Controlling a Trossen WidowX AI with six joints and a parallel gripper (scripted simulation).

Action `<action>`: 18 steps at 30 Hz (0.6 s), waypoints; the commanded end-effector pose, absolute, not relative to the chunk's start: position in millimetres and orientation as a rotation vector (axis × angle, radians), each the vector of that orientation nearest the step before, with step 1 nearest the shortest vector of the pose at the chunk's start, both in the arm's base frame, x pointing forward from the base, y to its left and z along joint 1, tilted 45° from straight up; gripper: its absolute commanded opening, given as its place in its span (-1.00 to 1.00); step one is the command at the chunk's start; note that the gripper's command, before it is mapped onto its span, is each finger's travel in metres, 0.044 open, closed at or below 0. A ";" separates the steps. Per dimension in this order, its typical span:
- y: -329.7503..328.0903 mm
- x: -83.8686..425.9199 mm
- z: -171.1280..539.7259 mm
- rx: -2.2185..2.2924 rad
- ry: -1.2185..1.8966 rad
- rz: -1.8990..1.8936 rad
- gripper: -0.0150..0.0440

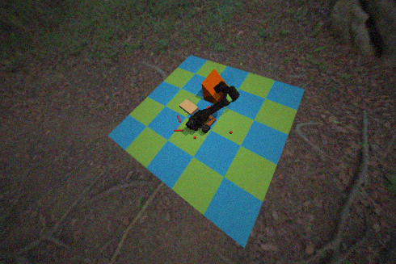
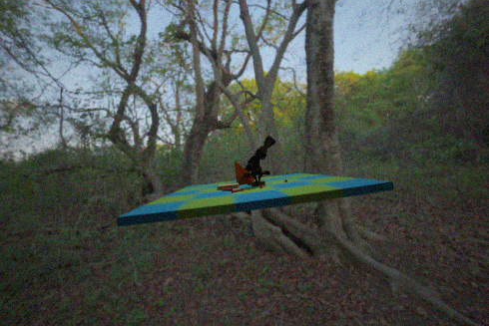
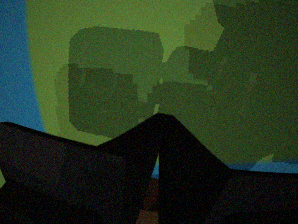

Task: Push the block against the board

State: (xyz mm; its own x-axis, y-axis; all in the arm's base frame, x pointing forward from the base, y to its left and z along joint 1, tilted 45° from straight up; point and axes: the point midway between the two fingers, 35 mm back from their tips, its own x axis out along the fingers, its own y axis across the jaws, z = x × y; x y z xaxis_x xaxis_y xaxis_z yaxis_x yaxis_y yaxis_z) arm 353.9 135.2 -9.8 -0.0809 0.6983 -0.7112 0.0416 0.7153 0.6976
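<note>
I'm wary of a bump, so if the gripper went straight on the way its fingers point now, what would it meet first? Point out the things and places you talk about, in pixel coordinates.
Probably the green part of the checkered mat (image 1: 246,144) (image 2: 319,195) (image 3: 45,60), judging by the wrist view ahead of the gripper's (image 3: 160,117) closed fingertips; the remaining gap is unclear.

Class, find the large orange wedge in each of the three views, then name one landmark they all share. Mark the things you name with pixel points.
Top: the orange wedge (image 1: 211,82) (image 2: 241,173) stands just above centre.
Exterior: small, just below centre.
Wrist: not recognisable there.
Shared landmark: the blue-and-green checkered surface (image 1: 250,169) (image 2: 210,206) (image 3: 175,15).
</note>
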 end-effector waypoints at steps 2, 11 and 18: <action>135.7 363.4 -10.8 0.619 1.574 0.611 -0.49; 99.0 367.9 25.7 0.616 1.575 0.608 -0.49; 96.5 367.3 25.7 0.629 1.569 0.601 -0.49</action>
